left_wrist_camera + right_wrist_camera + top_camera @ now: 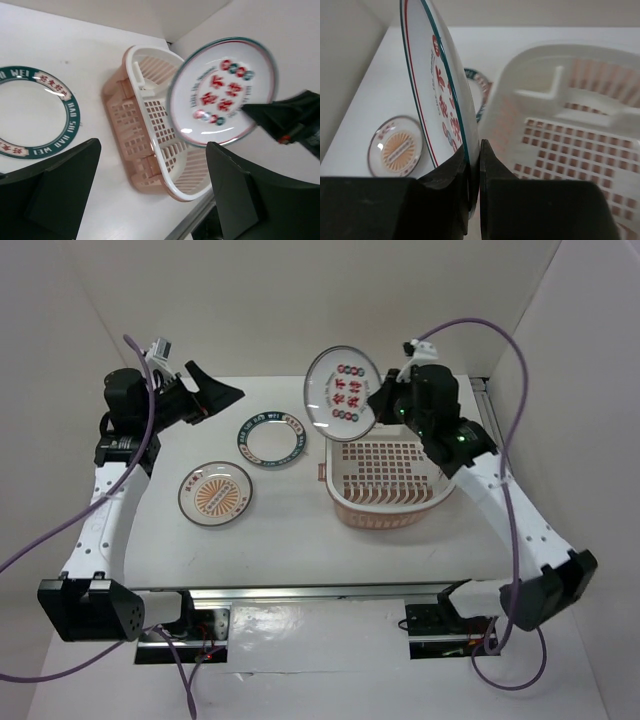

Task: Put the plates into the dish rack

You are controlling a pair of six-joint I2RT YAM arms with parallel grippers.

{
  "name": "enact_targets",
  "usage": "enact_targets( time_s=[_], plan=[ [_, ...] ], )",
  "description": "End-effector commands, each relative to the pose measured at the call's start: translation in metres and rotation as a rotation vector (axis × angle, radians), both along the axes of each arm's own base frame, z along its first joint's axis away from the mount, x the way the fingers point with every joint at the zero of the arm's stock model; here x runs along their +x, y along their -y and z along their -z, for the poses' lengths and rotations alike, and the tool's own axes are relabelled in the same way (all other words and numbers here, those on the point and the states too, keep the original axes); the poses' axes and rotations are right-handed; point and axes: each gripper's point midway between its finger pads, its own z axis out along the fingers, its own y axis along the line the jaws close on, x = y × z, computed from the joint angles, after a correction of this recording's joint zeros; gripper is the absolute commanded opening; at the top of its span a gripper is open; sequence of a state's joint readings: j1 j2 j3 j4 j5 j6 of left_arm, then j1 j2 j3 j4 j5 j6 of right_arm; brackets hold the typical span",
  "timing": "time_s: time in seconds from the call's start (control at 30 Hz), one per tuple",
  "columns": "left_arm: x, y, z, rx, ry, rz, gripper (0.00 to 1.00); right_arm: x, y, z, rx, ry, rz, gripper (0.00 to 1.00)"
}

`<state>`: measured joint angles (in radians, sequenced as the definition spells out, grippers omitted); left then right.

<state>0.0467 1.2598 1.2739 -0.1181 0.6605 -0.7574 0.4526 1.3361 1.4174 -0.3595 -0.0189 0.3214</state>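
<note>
Holding red-marked plate [340,388] on edge above far-left rim of dish rack [385,523]; right gripper [479,150] clenched on it. Left gripper [222,395] released, empty. Rack apparently empty; blue-green plate [272,438] and orange plate [214,493] lie unloaded on desk [290,540].

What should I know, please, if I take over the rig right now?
Left end effector: open, empty, over the table's far-left area.
Right end effector: shut on the red-marked plate, held up on edge above the dish rack's far-left end.
Green-rimmed plate and orange sunburst plate: flat on the table, left of the rack.
Done: nothing racked. To do: all three plates.
</note>
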Motion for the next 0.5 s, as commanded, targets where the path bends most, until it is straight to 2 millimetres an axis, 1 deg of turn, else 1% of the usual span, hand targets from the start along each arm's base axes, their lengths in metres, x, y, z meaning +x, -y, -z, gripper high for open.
enact_targets(
  time_s=[0.0, 0.03, 0.07, 0.1, 0.13, 0.17, 0.2, 0.23, 0.27, 0.3, 0.33, 0.37, 0.4, 0.43, 0.47],
  plan=[
    [-0.009, -0.012, -0.023, 0.082, 0.062, -0.09, 1.0, -0.025, 0.084, -0.07, -0.089, 0.128, 0.364, 0.0],
    [-0.009, -0.014, -0.021, 0.091, 0.057, -0.097, 1.0, -0.035, 0.102, -0.07, -0.11, 0.107, 0.446, 0.0],
    [-0.009, -0.014, -0.025, 0.091, 0.068, -0.098, 1.0, -0.04, 0.111, -0.067, -0.122, 0.094, 0.485, 0.0],
    [-0.01, -0.014, -0.023, 0.091, 0.054, -0.097, 1.0, -0.043, 0.114, -0.063, -0.135, 0.076, 0.508, 0.0],
    [-0.011, -0.014, -0.024, 0.091, 0.052, -0.097, 1.0, -0.048, 0.117, -0.062, -0.123, 0.067, 0.532, 0.0],
    [-0.011, -0.015, -0.026, 0.093, 0.052, -0.106, 1.0, -0.053, 0.123, -0.05, -0.155, 0.03, 0.57, 0.0],
    [-0.008, -0.015, -0.02, 0.101, 0.034, -0.104, 1.0, -0.056, 0.126, -0.039, -0.173, 0.003, 0.592, 0.0],
    [-0.008, -0.017, -0.023, 0.103, 0.035, -0.116, 1.0, -0.059, 0.125, -0.03, -0.182, -0.021, 0.601, 0.0],
    [-0.008, -0.019, -0.016, 0.115, 0.011, -0.127, 1.0, -0.065, 0.123, -0.02, -0.194, -0.039, 0.633, 0.0],
    [-0.006, -0.021, -0.016, 0.117, 0.001, -0.136, 1.0, -0.067, 0.118, -0.005, -0.221, -0.067, 0.639, 0.0],
    [-0.004, -0.022, -0.016, 0.12, -0.009, -0.147, 1.0, -0.07, 0.116, 0.001, -0.228, -0.074, 0.648, 0.0],
    [-0.003, -0.026, -0.016, 0.135, -0.011, -0.167, 1.0, -0.072, 0.109, 0.013, -0.259, -0.091, 0.672, 0.0],
    [-0.004, -0.027, -0.017, 0.138, -0.022, -0.176, 1.0, -0.073, 0.106, 0.018, -0.276, -0.096, 0.683, 0.0],
    [-0.001, -0.029, -0.011, 0.149, -0.038, -0.181, 1.0, -0.074, 0.103, 0.023, -0.295, -0.099, 0.694, 0.0],
    [-0.001, -0.031, -0.015, 0.151, -0.029, -0.191, 1.0, -0.073, 0.091, 0.031, -0.306, -0.11, 0.692, 0.0]
  ],
)
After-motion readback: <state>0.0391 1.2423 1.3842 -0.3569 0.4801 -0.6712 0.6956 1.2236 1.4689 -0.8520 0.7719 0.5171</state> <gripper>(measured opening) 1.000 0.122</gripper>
